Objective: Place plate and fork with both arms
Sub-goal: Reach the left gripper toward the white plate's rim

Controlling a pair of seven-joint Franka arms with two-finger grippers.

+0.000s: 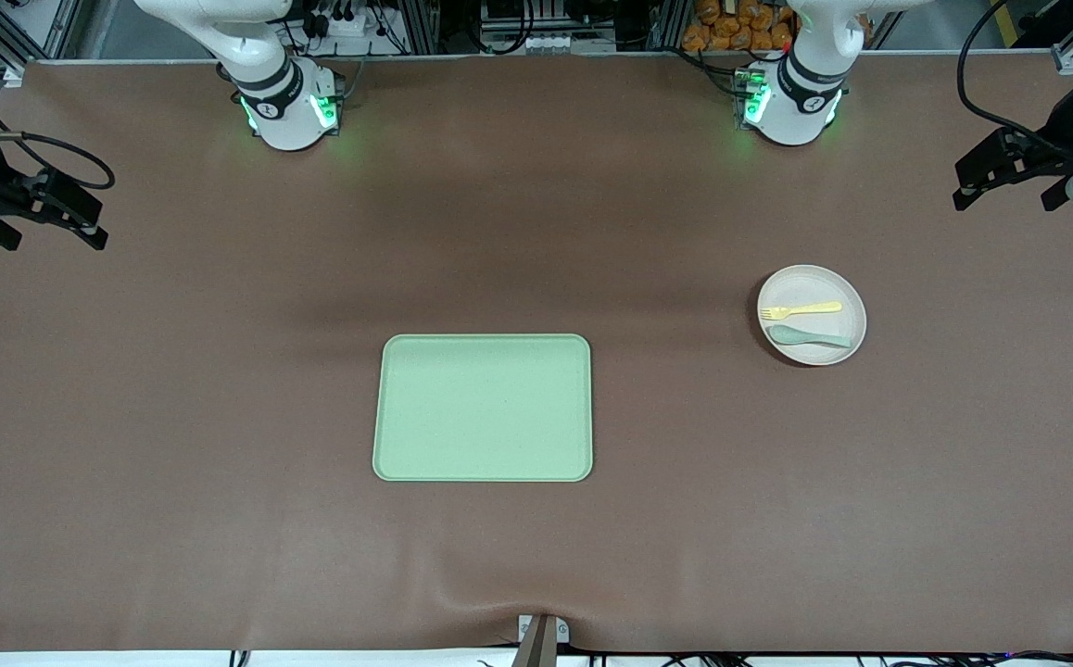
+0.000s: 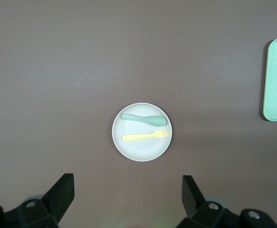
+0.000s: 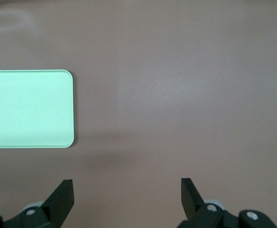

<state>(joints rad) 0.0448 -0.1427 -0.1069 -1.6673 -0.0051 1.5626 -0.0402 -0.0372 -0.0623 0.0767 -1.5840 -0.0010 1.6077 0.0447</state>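
Front view: left hand point(image 1: 1009, 190) and right hand point(image 1: 45, 222) raised at their counter point(image 1: 221, 371) ends, fingers wide, empty, one plate point(image 1: 824, 352) toward the left arm's end carrying one fork point(image 1: 801, 310) and one spoon point(image 1: 807, 336), one tray point(image 1: 483, 408) mid-counter; left wrist view: wide hand point(image 2: 127, 194) over counter beside plate point(image 2: 141, 149); right wrist view: wide hand point(image 3: 127, 194) over bare counter near tray point(image 3: 29, 109).

Fork point(image 1: 802, 309) & spoon point(image 1: 807, 336) lie side by side on plate point(image 1: 812, 355), fork farther from front cam. Plate toward left arm's end of bench point(image 1: 221, 417); tray point(image 1: 483, 409) mid-bench, well apart.
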